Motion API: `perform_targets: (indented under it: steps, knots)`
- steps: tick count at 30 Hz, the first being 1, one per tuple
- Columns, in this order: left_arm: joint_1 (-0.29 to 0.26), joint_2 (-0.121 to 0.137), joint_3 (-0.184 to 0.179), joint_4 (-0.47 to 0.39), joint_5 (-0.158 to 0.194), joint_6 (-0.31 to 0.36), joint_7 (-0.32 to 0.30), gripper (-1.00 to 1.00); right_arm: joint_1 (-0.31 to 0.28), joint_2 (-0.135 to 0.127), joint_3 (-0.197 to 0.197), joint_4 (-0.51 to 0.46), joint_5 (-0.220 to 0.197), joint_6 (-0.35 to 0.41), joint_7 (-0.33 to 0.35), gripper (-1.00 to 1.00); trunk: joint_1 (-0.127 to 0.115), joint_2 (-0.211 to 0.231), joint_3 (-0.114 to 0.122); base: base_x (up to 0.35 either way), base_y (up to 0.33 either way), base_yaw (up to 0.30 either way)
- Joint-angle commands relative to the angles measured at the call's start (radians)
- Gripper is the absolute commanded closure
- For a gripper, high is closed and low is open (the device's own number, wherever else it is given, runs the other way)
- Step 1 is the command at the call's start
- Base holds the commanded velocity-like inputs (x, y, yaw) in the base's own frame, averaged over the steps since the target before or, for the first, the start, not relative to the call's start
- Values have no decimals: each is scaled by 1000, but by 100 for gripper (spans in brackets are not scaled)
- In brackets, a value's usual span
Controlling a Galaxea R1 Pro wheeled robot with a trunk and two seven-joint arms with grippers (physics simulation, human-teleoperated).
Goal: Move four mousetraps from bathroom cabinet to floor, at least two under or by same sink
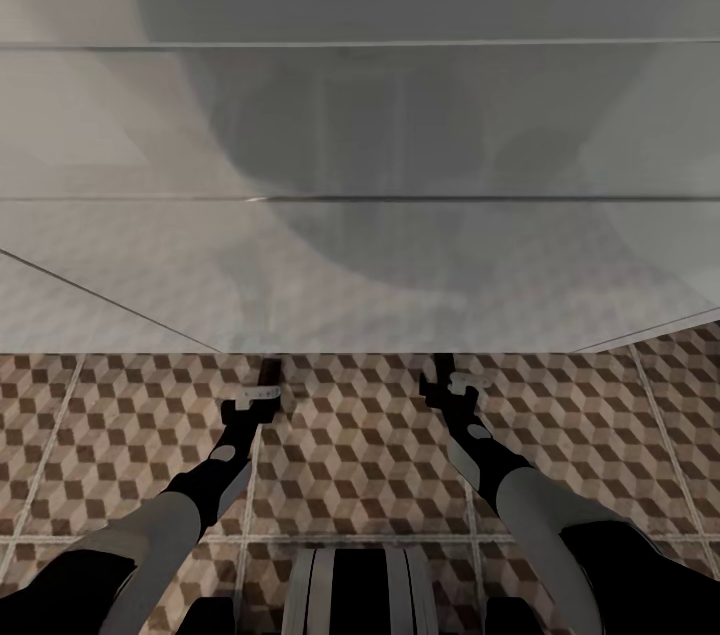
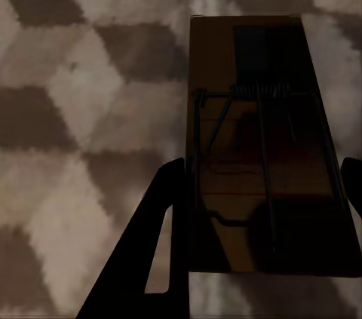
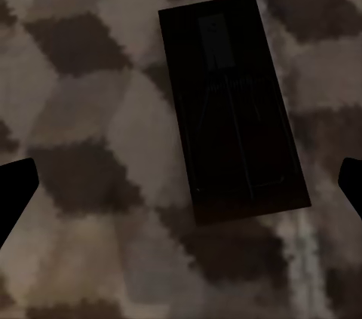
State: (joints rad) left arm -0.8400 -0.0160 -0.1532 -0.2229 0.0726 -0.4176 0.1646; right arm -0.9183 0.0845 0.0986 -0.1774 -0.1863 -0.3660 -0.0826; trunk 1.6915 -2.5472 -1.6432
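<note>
A bathroom floor (image 1: 350,455) of brown, beige and cream cube-patterned tiles runs beneath a long white sink unit (image 1: 360,265). Two flat brown wooden mousetraps show. At that unit's front edge, the left gripper (image 2: 260,183) clamps one mousetrap (image 2: 260,145) between its fingers; the right gripper (image 3: 181,183) hangs spread wide above the second mousetrap (image 3: 230,108), lying on the tiles.
</note>
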Motion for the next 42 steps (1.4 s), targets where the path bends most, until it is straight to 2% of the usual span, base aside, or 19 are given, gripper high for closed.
perform_targets:
  steps: [1,9,11,12,16,21,42]
  knots:
    - [-1,0,-9,2,7,-3,6,100,-1,0,9,1,-9,-3,-5,-100,0,0,0,0,0,0]
    - [-1,0,-11,4,6,9,6,100,-1,0,9,0,-9,-4,-5,-100,0,0,0,0,0,0]
    - [-1,1,-11,4,-6,16,6,100,-1,0,9,0,-9,-4,-5,-100,0,0,0,0,0,0]
    - [-1,0,-11,4,-13,18,6,100,-1,0,9,0,-9,-4,-5,-100,0,0,0,0,0,0]
    - [-1,-4,-11,4,-89,31,12,100,-1,0,9,-1,-9,-3,-5,-100,0,0,0,0,0,0]
    - [-1,-7,-11,4,-129,35,49,100,-1,0,9,-1,-9,-3,-5,-100,0,0,0,0,0,0]
    - [-1,-10,-11,5,-143,52,64,100,-1,0,9,-1,-9,-4,-5,-100,0,0,0,0,0,0]
